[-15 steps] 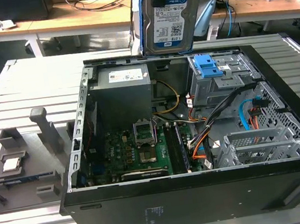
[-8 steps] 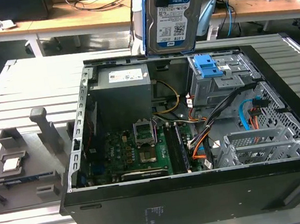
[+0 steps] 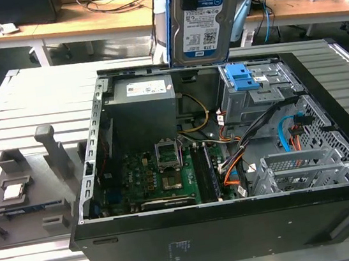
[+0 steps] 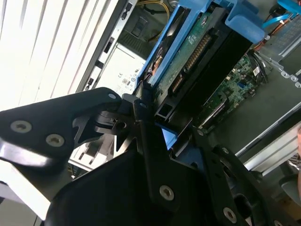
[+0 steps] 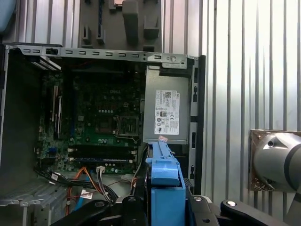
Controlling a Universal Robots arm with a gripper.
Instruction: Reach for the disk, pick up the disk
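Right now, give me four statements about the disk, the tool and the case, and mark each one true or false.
1. The disk hangs upright above the open case. True.
2. The tool is open and apart from the disk. False: in both wrist views it is shut on the disk's blue bracket.
3. In the exterior view, the disk's label faces the camera. True.
4. The case's side is covered. False: it is open, and the motherboard and power supply show inside.
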